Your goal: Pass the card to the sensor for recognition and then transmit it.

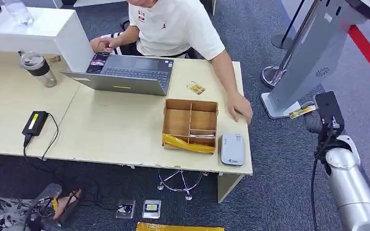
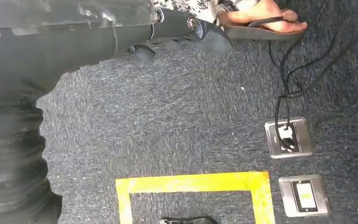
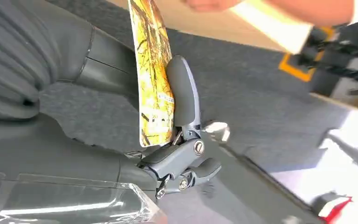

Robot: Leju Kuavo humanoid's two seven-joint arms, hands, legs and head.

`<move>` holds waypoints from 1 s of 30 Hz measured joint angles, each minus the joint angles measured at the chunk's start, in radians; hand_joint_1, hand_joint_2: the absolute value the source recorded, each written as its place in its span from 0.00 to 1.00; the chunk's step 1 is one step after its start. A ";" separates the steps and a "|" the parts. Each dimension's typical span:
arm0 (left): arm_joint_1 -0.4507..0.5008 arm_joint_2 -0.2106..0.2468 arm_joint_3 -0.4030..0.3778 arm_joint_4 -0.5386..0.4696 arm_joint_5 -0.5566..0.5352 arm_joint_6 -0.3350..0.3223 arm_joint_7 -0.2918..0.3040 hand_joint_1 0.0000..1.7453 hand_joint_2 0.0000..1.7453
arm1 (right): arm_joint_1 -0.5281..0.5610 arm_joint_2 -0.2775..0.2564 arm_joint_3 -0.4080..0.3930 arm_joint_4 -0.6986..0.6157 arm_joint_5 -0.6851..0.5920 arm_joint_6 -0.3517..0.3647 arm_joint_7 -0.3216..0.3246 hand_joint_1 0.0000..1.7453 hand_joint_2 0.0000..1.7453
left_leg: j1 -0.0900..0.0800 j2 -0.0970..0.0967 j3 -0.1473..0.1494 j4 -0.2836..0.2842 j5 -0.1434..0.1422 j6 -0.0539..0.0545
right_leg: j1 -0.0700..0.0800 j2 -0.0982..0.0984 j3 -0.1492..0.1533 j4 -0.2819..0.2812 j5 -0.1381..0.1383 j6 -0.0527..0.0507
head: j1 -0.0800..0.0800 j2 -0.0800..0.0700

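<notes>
Card (image 3: 154,74) pinched upright in right hand (image 3: 177,140) fingers (image 3: 182,93) | left hand (image 2: 186,32) curled, holding nothing

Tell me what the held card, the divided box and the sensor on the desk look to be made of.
Card: thin, stiff, glossy yellow print, likely plastic, pinched in the right hand.
Divided box: matte brown, slotted partitions, looks like cardboard.
Sensor: smooth pale grey shell with rounded corners, probably moulded plastic.

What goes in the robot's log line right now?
right hand: holds yellow patterned card | grey card sensor: on table, untouched | left hand: hanging
</notes>
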 joint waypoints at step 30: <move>-0.017 -0.025 0.000 0.000 -0.013 0.008 0.012 0.00 1.00 | 0.015 0.192 0.255 -0.180 0.249 0.091 0.134 1.00 1.00 | 0.001 0.000 -0.001 0.000 0.001 -0.001 | 0.001 0.000 0.000 0.000 0.000 0.000 | 0.000 0.000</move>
